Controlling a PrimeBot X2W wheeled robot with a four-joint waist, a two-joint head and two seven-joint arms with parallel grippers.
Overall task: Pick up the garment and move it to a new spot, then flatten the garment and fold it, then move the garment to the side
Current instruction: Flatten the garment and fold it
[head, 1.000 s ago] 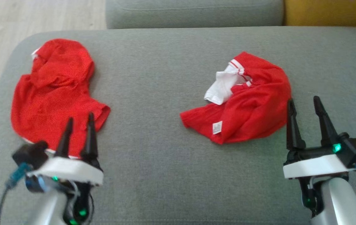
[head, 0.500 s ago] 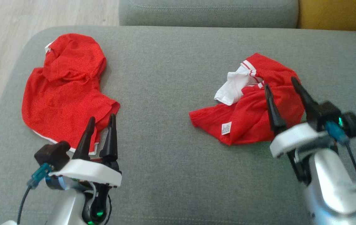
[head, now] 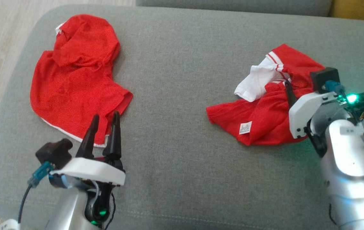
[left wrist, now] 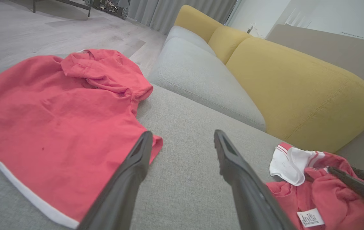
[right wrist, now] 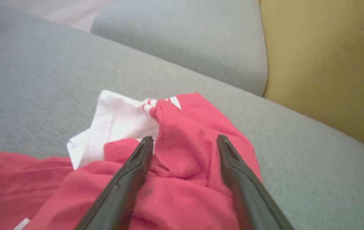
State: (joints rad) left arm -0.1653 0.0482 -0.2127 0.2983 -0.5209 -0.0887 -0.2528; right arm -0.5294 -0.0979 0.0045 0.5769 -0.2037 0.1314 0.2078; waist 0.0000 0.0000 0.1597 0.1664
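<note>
Now the right gripper [right wrist: 184,140] has swung in over the crumpled red shirt [head: 265,118] at the right of the cushion [head: 182,80], jaws spread across a fold, nothing grasped yet. The left gripper [head: 106,115] hangs open by the other shirt [head: 73,83]. The pickup looks close.

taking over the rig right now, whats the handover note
Left claw: open, empty, pointing at the near edge of the left shirt.
Right claw: open, over the right shirt, fingers either side of a raised fold; touch unclear.
Both red shirts lie on the grey cushion; the right one is crumpled.
Done: nothing lifted yet.
Left: grasp, move, flatten, fold, set aside.
</note>
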